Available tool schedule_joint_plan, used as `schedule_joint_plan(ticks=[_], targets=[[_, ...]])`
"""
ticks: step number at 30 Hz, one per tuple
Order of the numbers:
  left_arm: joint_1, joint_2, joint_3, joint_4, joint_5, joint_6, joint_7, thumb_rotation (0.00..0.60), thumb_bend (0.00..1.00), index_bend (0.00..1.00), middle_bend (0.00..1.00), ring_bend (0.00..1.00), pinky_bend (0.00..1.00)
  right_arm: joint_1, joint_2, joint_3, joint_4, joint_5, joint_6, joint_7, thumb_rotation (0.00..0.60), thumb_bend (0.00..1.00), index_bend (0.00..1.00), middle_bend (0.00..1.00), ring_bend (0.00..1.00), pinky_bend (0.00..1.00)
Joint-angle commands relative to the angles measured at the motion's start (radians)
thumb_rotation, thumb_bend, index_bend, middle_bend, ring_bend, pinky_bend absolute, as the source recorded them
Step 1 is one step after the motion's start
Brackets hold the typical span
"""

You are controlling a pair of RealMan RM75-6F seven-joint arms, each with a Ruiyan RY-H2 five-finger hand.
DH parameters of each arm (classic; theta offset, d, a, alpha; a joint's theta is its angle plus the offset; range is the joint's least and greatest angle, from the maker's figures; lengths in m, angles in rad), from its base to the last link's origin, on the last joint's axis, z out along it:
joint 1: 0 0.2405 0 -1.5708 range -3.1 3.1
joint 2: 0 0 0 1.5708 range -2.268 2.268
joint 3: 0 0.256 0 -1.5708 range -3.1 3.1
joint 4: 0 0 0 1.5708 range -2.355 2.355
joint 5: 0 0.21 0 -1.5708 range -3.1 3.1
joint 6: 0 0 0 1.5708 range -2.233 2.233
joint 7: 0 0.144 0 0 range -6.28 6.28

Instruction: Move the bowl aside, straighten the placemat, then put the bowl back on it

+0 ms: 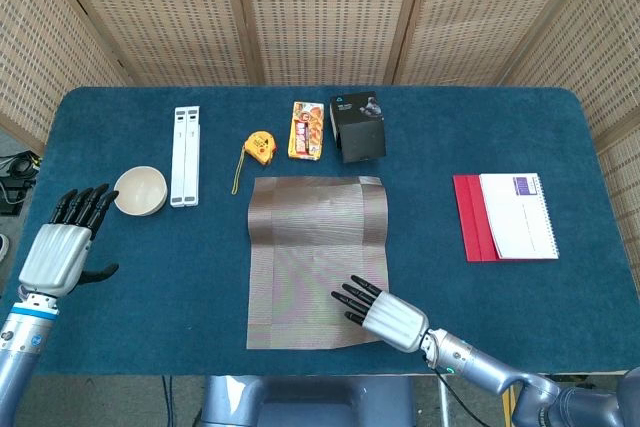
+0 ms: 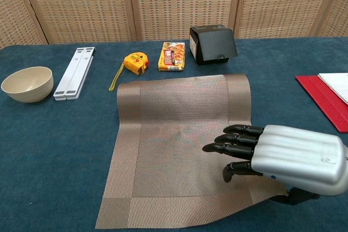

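No legible writing on placemat

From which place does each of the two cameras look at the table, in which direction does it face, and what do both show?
Head view: sits high, looks steeply down on the whole blue table; shows the left hand near the cream round bowl, and the right hand on the brown woven placemat.
Chest view: sits low at the near edge, faces across the table toward the wicker screen; shows only the right hand.
Shared: placemat, bowl, right hand, yellow tape measure.
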Motion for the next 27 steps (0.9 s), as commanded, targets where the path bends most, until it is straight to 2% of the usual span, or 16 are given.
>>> schedule_joint_plan(ticks=[1, 5, 15, 17, 20, 27], targets=[[0.0, 0.0, 0.0, 0.0, 0.001, -0.001, -0.001, 0.6, 0.0, 0.0, 0.0, 0.0, 0.0, 0.0, -0.007, -0.007, 0.016, -0.012, 0.023, 0.017, 0.6, 0.71, 0.47, 0.0, 0.0, 0.0], [0.0, 0.001, -0.001, -0.001, 0.002, -0.003, -0.004, 0.6, 0.0, 0.0, 0.0, 0.0, 0.0, -0.002, -0.017, -0.018, 0.043, -0.028, 0.054, 0.036, 0.6, 0.76, 0.62, 0.01, 0.0, 0.0], [0.002, 0.005, 0.0, -0.001, 0.006, -0.006, -0.01, 0.6, 0.0, 0.0, 0.0, 0.0, 0.0, -0.007, -0.028, -0.054, 0.101, -0.069, 0.111, 0.059, 0.6, 0.73, 0.66, 0.02, 0.0, 0.0], [0.001, 0.003, 0.001, -0.001, 0.006, -0.009, -0.006, 0.6, 0.0, 0.0, 0.0, 0.0, 0.0, -0.014, 0.005, -0.085, 0.134, -0.12, 0.167, 0.043, 0.6, 0.72, 0.66, 0.02, 0.0, 0.0], [0.001, 0.001, -0.001, -0.001, 0.001, -0.01, 0.0, 0.6, 0.0, 0.0, 0.0, 0.0, 0.0, -0.01, 0.044, -0.102, 0.168, -0.159, 0.202, 0.016, 0.6, 0.7, 0.67, 0.02, 0.0, 0.0], [0.002, -0.003, -0.003, -0.003, -0.007, -0.009, 0.012, 0.6, 0.0, 0.0, 0.0, 0.0, 0.0, 0.026, 0.18, -0.101, 0.243, -0.191, 0.196, -0.096, 0.6, 0.65, 0.67, 0.02, 0.0, 0.0]])
